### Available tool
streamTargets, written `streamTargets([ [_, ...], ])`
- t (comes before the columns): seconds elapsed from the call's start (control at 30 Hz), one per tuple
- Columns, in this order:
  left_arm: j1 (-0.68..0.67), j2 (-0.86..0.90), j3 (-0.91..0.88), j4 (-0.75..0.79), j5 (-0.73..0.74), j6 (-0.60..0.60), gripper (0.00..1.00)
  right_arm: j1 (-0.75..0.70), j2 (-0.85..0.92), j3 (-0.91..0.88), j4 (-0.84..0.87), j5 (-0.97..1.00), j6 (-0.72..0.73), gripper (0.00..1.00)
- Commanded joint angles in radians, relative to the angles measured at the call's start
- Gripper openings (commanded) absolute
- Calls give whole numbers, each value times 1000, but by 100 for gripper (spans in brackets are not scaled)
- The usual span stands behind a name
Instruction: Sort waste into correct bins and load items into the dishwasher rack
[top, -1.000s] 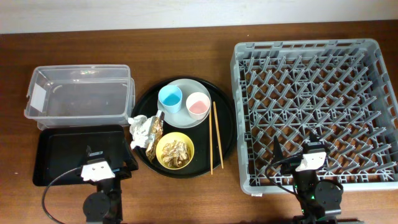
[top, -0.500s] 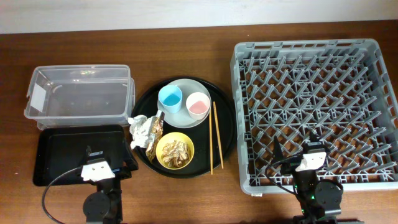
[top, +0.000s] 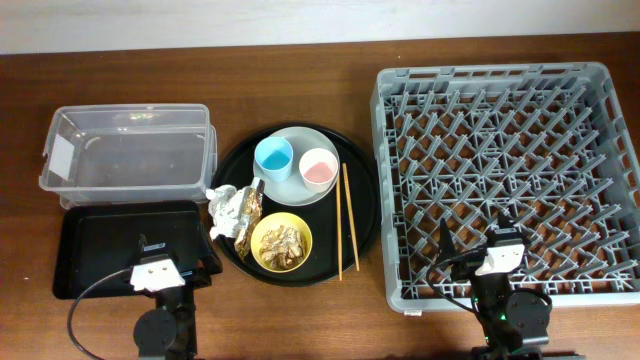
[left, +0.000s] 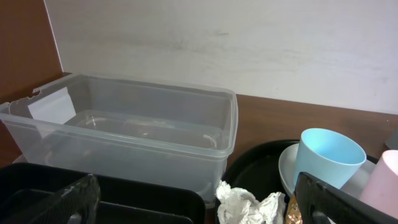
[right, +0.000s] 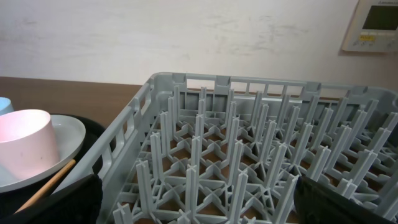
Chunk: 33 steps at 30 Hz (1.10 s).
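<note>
Pincer-wise: left gripper (left: 196, 186) spread wide, empty, high over shallow black tray (top: 100, 240); right gripper (right: 199, 186) likewise agape, empty, at near edge of grey rack (top: 490, 72), far right. Clear tub (top: 130, 112) far left, behind shallow black tray. Between, on round black tray (top: 366, 200): plate (top: 297, 138) bearing blue cup (top: 273, 156) and pink cup (top: 318, 166); yellow bowl (top: 306, 235) holding crumpled gold foil; chopsticks (top: 345, 220) just right; tissue (top: 222, 208) and gold wrapper (top: 248, 215) at left rim.
</note>
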Motion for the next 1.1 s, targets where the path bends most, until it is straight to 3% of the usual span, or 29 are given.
streamTargets([
  [0.0,4,-10,-7,3,-10,-10,99,-5,-5,-5,-4,-2,1,98],
  [0.6,4,-10,-7,6,-3,-10,99,-5,-5,-5,-4,-2,1,98],
  [0.7,4,-10,24,-31,130,-10,99,-5,-5,-5,-5,-2,1,98],
  [0.87,4,141,405,-419,245,-9,99,-5,-5,-5,-4,-2,1,98],
  [1.0,3,478,782,-678,298,-9,99,-5,-5,-5,-4,-2,1,98],
  [1.07,3,732,1035,-896,316,-9,99,-5,-5,-5,-4,-2,1,98],
])
